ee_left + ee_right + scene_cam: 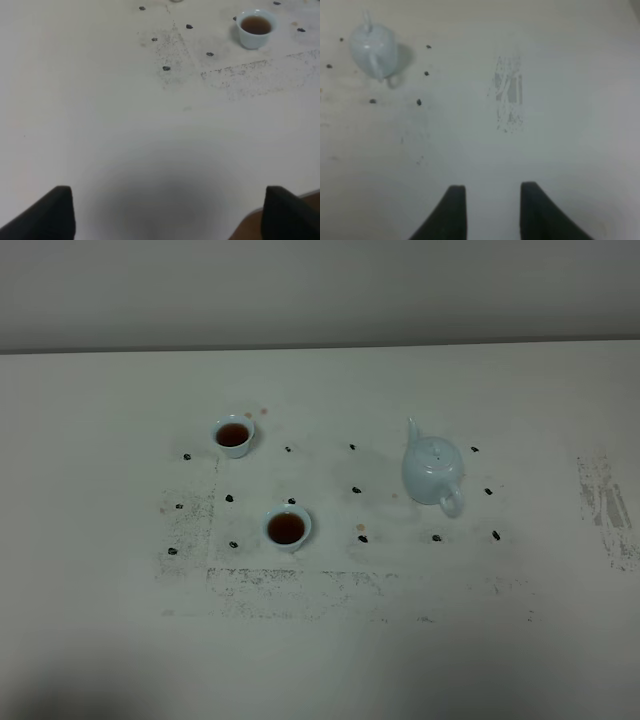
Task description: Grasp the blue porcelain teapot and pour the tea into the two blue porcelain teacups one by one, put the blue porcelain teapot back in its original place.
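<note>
The blue porcelain teapot (433, 472) stands upright on the white table, right of centre, with its spout towards the back and its handle towards the front. It also shows in the right wrist view (374, 47). The two blue porcelain teacups hold dark tea: one at the back left (233, 435), one nearer the front (287, 528). One cup shows in the left wrist view (256, 27). Neither gripper shows in the exterior high view. My left gripper (167, 215) is wide open and empty, far from that cup. My right gripper (492, 210) is open and empty, far from the teapot.
Small dark marks (355, 490) dot the table around the cups and teapot. Scuffed grey patches lie in front of the cups (280, 585) and at the far right (605, 505). The table's front edge (295, 196) shows in the left wrist view.
</note>
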Robot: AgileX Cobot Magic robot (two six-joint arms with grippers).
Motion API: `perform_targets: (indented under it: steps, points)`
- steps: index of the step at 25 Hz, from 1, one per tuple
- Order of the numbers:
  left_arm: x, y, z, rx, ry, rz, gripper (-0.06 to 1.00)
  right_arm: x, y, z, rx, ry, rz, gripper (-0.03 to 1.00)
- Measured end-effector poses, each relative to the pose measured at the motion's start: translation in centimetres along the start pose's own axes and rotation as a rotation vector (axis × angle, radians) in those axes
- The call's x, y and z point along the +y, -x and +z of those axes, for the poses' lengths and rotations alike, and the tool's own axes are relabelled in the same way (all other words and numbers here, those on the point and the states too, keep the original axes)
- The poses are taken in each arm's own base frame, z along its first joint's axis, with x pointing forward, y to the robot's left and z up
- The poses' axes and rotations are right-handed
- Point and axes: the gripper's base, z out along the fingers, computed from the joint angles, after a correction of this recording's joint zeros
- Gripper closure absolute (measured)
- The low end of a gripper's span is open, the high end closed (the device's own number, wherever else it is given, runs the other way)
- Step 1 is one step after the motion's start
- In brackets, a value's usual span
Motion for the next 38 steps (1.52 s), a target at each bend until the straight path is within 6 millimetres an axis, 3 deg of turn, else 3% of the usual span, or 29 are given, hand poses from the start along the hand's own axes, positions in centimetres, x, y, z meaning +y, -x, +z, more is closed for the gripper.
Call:
perform_targets:
  steps: [38]
  points:
    - [0.00, 0.00, 0.00, 0.000, 0.000, 0.000, 0.22, 0.25, 0.00, 0.01, -0.001, -0.001, -0.011, 0.72]
